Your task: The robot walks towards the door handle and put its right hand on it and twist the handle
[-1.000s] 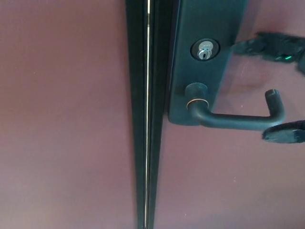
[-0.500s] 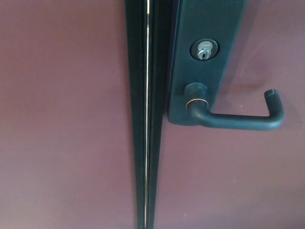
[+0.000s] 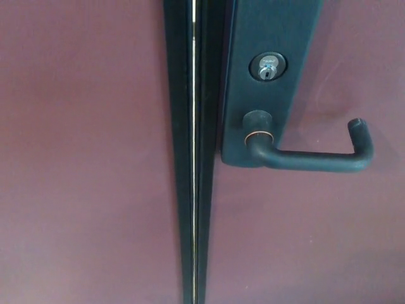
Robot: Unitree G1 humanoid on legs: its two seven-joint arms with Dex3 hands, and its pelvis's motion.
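Observation:
A dark lever door handle juts to the right from a dark metal plate on the maroon door. The lever lies level and its end curls back toward the door. A silver key cylinder sits in the plate above the handle's hub. Neither of my hands shows in the head view, and nothing touches the handle.
A black vertical seam with a thin bright line runs between the two maroon door leaves, just left of the plate. The door fills the whole picture at close range.
My right hand, seen at the right edge by the lever's end one second ago, has left the picture. The handle stays level. The view has shifted very slightly.

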